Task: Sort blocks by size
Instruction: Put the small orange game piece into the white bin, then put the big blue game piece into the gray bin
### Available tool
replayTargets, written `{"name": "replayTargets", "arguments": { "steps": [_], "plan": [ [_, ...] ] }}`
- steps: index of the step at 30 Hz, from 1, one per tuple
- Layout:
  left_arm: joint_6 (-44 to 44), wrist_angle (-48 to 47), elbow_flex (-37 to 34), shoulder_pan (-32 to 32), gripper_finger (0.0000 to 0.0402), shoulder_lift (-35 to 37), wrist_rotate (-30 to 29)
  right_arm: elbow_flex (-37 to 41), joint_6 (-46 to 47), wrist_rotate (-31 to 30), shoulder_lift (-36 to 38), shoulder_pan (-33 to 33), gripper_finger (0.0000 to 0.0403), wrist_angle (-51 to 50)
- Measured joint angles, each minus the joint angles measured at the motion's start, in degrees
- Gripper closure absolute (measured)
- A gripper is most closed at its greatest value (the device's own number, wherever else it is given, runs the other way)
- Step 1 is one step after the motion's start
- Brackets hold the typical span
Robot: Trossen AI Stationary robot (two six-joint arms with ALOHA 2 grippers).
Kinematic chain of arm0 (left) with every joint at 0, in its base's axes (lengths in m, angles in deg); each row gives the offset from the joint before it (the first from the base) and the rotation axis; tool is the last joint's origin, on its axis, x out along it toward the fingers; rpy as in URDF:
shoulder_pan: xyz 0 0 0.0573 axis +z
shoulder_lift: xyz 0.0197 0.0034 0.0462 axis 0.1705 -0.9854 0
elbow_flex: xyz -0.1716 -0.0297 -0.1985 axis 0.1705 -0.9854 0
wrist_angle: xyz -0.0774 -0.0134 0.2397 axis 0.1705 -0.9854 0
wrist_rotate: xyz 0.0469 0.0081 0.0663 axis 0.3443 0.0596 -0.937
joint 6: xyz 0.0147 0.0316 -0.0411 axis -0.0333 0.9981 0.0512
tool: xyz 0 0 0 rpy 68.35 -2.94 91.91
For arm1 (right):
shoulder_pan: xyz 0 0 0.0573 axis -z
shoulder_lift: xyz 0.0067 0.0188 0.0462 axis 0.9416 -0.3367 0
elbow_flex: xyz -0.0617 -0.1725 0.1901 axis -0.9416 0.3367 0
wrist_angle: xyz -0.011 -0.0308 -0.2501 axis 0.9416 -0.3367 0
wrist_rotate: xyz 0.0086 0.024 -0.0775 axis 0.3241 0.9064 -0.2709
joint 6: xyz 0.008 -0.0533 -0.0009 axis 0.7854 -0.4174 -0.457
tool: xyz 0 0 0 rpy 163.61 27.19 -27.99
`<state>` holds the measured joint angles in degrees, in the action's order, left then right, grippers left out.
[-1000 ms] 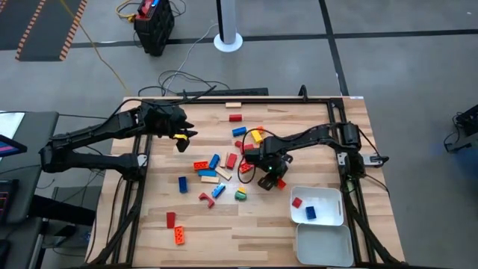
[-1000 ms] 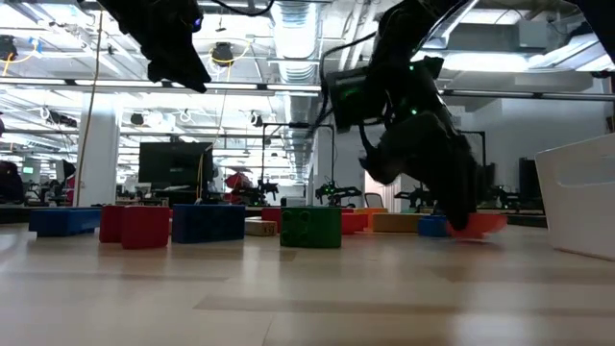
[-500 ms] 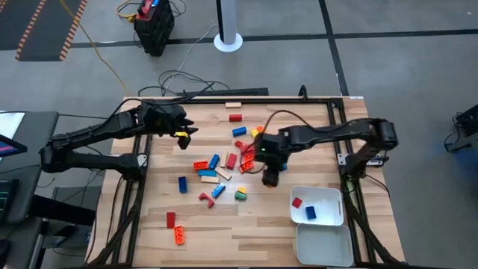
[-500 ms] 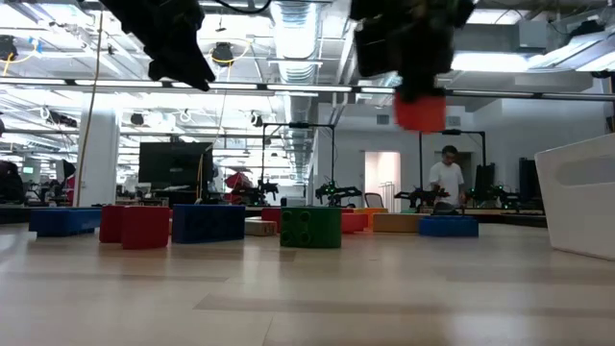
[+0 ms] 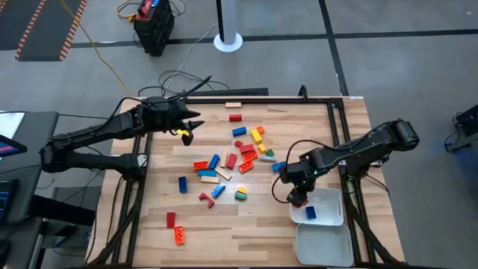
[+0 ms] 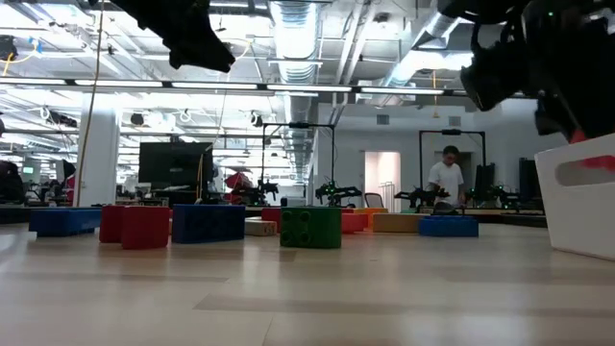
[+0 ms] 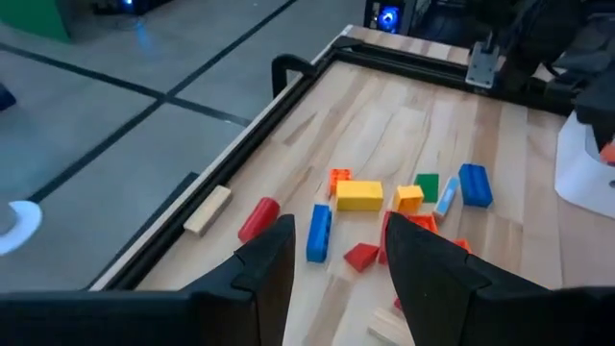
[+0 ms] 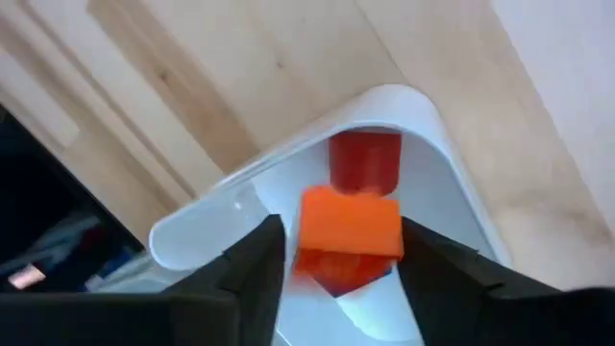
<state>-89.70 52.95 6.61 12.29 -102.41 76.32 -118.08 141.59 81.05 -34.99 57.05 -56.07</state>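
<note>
Now I had the right pincer point(image 5: 299, 200) over the tray point(image 5: 332, 217), jaws apart, orange block point(image 8: 351, 223) dropping; next, fetch another block.

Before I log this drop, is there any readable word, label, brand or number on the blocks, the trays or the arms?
None can be read in any view.
The stud tops of the green plastic block are too small to make out.
The white rectangular tray shows no marking.
</note>
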Motion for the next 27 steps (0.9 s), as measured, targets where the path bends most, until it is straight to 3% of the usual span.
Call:
{"name": "replayTargets", "arguments": {
  "steps": [4,10,17,24,27],
  "plan": [
    [-0.13,0.33,-0.02,0.00,0.0246,0.02,0.00,0.03,2.47,-0.02,0.25,-0.05,0.0144,-0.25],
    [-3.69,-1.48,-0.02,0.00,0.0246,0.02,0.27,-5.03,-1.86,-2.15,1.43,2.96,0.0144,-2.53],
    [-10.90,-3.48,-0.02,-1.18,0.0246,0.02,6.46,-11.51,-15.39,-6.91,1.16,8.53,0.0152,-1.76],
    [-19.53,-3.83,-0.11,-5.24,0.0246,-1.23,3.63,-12.23,-34.72,-8.20,0.00,11.27,0.0153,10.20],
    [-23.91,-3.70,-0.09,-6.47,0.0246,-2.52,3.09,-13.34,-39.73,-8.37,-2.88,12.28,0.0153,9.62]
  ]
}}
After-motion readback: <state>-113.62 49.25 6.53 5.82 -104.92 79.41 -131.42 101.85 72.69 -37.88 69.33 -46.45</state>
